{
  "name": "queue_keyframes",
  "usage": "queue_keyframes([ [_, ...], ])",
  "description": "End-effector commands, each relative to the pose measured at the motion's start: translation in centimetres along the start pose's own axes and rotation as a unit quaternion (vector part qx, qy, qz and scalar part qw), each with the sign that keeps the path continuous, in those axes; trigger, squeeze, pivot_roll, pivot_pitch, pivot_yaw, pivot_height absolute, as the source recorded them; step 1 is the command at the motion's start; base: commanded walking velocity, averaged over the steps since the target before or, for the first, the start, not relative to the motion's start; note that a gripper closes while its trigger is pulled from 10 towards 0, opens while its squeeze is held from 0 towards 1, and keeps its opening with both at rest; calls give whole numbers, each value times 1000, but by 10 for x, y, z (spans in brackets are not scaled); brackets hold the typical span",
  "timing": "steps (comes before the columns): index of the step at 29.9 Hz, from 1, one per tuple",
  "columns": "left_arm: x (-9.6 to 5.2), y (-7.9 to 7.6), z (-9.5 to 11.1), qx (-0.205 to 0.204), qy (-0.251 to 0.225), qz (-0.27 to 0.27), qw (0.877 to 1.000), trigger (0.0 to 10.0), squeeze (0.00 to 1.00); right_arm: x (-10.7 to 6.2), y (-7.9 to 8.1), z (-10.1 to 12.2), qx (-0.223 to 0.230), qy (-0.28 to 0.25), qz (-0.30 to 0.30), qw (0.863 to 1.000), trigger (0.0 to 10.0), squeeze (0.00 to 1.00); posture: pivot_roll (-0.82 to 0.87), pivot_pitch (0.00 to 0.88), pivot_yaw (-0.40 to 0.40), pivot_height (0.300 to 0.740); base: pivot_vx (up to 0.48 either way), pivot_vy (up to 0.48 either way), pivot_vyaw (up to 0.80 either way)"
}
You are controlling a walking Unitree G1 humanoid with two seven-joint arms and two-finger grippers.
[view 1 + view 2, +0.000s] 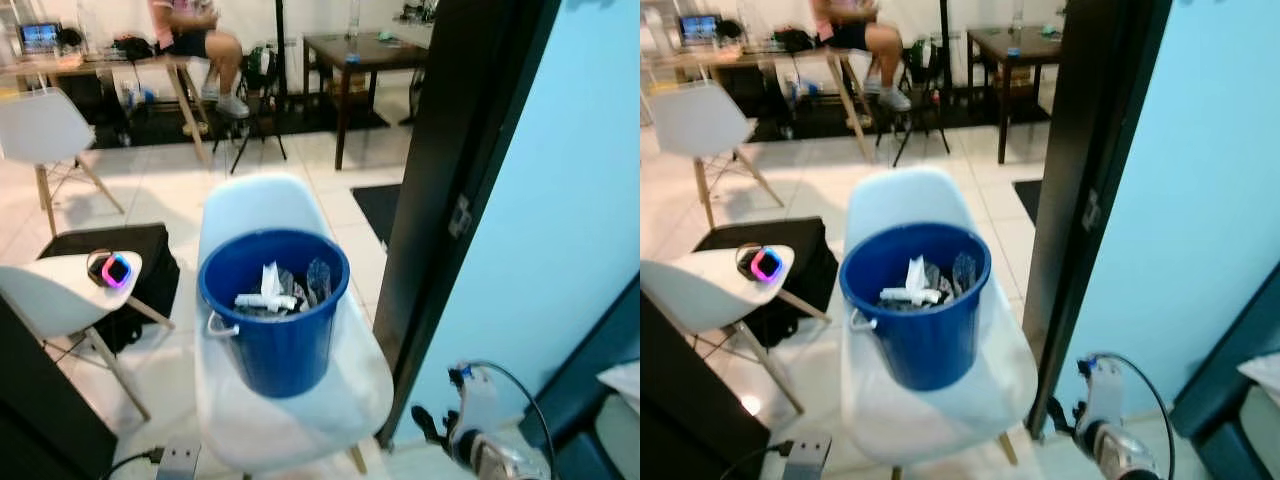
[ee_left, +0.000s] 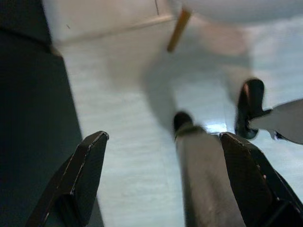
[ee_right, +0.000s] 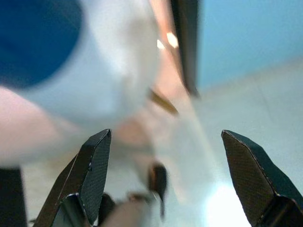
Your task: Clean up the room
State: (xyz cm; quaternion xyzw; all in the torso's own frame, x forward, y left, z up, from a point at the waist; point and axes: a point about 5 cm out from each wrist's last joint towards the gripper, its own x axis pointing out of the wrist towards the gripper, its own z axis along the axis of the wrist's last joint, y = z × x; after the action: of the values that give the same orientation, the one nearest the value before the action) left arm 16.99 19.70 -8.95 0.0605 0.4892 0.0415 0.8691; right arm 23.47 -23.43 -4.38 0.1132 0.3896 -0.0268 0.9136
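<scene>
Bucket (image 1: 273, 305) of trash sits on white chair (image 1: 290, 400) | left gripper (image 2: 165, 179) and right gripper (image 3: 163, 179) spread, empty, low | risk: bumping chair tips bucket.

Far left: seated person (image 1: 190, 30) beside wooden worktop (image 1: 60, 65). Far right: dark wooden table (image 1: 365, 50). Left: black bag (image 1: 150, 260) on tiled floor (image 1: 300, 170).

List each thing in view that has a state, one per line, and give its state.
blue bucket: upright on the white chair, holding white and grey rubbish
left gripper: open, empty, above the floor
right gripper: open, empty, near the chair
small device: glowing pink and blue on the second white chair
laptop: screen lit
</scene>
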Motion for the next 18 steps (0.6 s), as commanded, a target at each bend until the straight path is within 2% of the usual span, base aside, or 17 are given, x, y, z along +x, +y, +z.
queue_keyframes([
  [1, -1, 3, -8, 0, 13, 5, 1000, 10000, 0, -1, 1, -15, 9, 29, -11, 999, 10000, 0, -24, 0, -46, 740, -300, 0, 0],
  [2, -1, 2, -10, -1, 15, 5, 1000, 10000, 0, -3, -1, -24, 3, 48, -23, 999, 10000, 0, -22, 0, -47, 740, -304, 0, 0],
  [3, -1, 2, -10, -1, 15, 5, 1000, 10000, 0, -3, -1, -24, 3, 48, -23, 999, 10000, 0, -22, 0, -47, 740, -304, 0, 0],
  [4, -2, 2, -11, -1, 17, 5, 1000, 10000, 0, -4, -3, -33, -6, 66, -32, 997, 10000, 0, -19, 0, -50, 740, -304, 0, -688],
  [6, -2, 2, -11, -1, 17, 5, 1000, 10000, 0, -4, -3, -33, -6, 66, -32, 997, 10000, 0, -19, 0, -50, 740, -304, 0, -688],
  [8, -2, 2, -15, -1, 21, 4, 1000, 10000, 0, -9, -9, -51, -30, 103, -50, 993, 10000, 0, -17, 0, -52, 740, -298, 0, -769],
  [12, -3, 2, -19, -3, 25, 3, 1000, 10000, 0, -16, -16, -67, -54, 134, -70, 987, 10000, 0, -19, 0, -51, 740, -320, 0, -769],
  [18, -3, 2, -19, -3, 26, 2, 1000, 10000, 0, -20, -21, -74, -67, 152, -85, 982, 10000, 0, -19, 0, -50, 740, -249, 0, -769],
])
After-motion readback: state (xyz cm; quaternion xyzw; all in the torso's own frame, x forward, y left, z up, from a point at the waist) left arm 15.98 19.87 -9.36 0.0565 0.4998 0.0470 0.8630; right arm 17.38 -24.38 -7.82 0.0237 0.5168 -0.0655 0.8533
